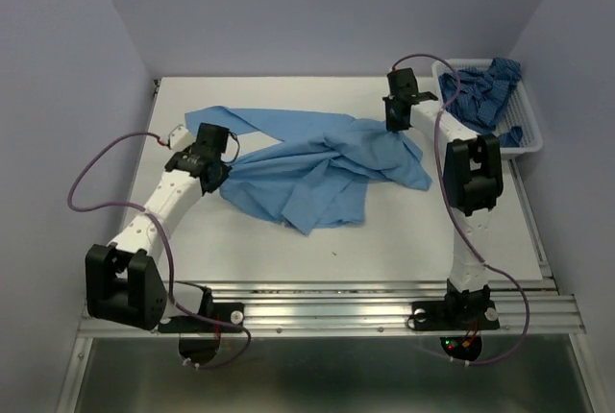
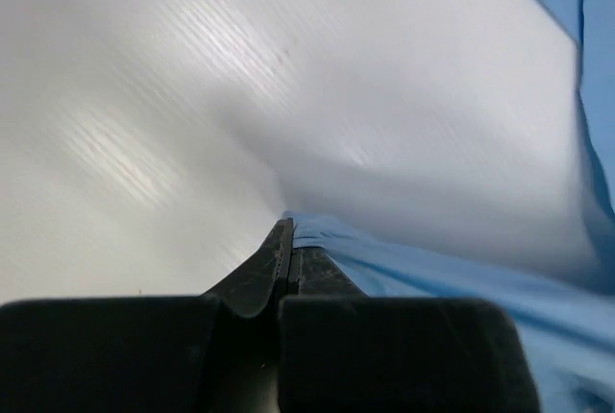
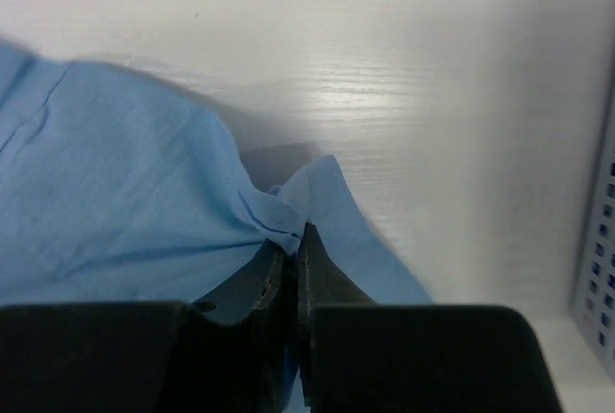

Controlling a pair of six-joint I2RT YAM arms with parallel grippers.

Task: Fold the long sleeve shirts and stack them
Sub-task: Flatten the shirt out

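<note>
The light shirt (image 1: 317, 168) lies crumpled and unfolded across the middle of the desk (image 1: 404, 240), one sleeve trailing toward the far left. The left pincer (image 2: 288, 230) is pressed together on the shirt's left edge, a thin lip of blue cloth caught right at its tips. The right pincer (image 3: 293, 235) is closed on a small puckered fold at the right edge, near the basket (image 1: 524, 139). With the two grips well apart on opposite sides, the aim is probably to lift and pull the cloth taut so it can be spread flat before any fold is made. Only the right pincer sits low over the desk, which suits picking up a single layer of cloth. From the wrist views I cannot tell which part of the garment each one holds, whether hem, shoulder or cuff. The dark shirt (image 1: 485, 91) is heaped in the basket at the far right corner, untouched, probably waiting its turn. No fold has been made yet, so the task looks to be at its start.
</note>
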